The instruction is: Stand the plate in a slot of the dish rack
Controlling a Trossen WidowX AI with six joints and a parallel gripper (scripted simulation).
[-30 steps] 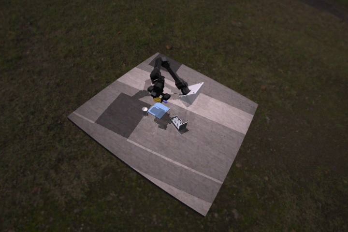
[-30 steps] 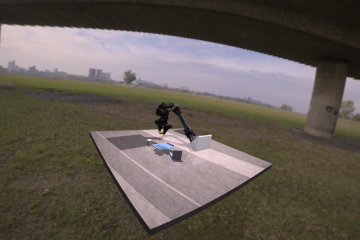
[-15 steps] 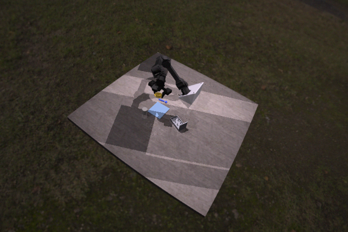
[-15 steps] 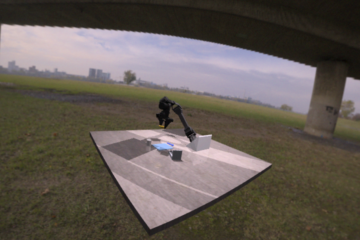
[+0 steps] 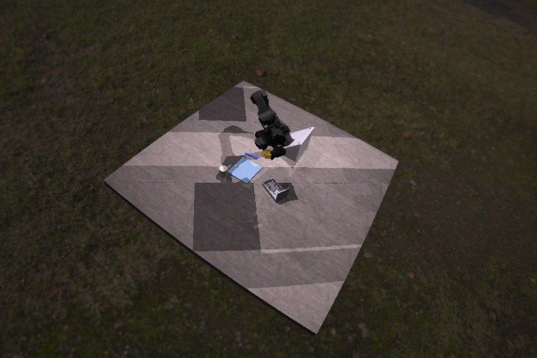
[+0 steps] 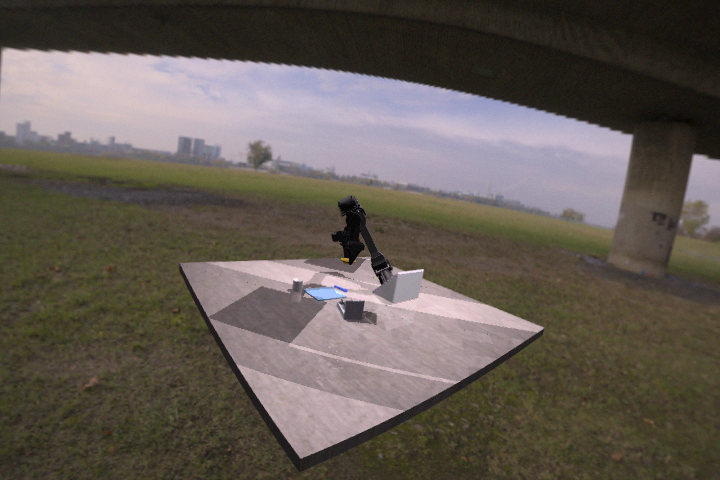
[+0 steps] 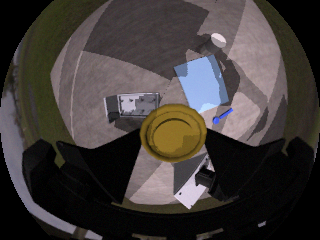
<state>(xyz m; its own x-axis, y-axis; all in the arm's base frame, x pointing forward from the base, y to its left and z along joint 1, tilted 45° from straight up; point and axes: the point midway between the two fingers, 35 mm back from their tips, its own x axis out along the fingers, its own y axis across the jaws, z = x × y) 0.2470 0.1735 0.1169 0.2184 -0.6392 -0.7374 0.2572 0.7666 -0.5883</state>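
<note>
My gripper [image 5: 271, 152] [image 6: 346, 258] [image 7: 172, 132] is shut on the yellow plate [image 5: 266, 154] [image 6: 344, 260] [image 7: 172, 130] and holds it in the air, well above the table [image 5: 298, 261] [image 6: 344, 384]. In the wrist view the plate sits flat between the two dark fingers. The grey dish rack [image 5: 275, 189] [image 6: 351, 309] [image 7: 136, 104] stands on the table, in front of and below the gripper, and its slots are empty.
A light blue mat [image 5: 245, 169] [image 6: 324, 293] [image 7: 203, 83] lies beside the rack, with a white cup [image 5: 222, 168] [image 6: 297, 285] [image 7: 219, 39] at its far side and a blue pen [image 5: 250, 155] [image 6: 340, 288] [image 7: 223, 116] near it. A white laptop [image 5: 300, 142] [image 6: 403, 285] stands by the arm's base.
</note>
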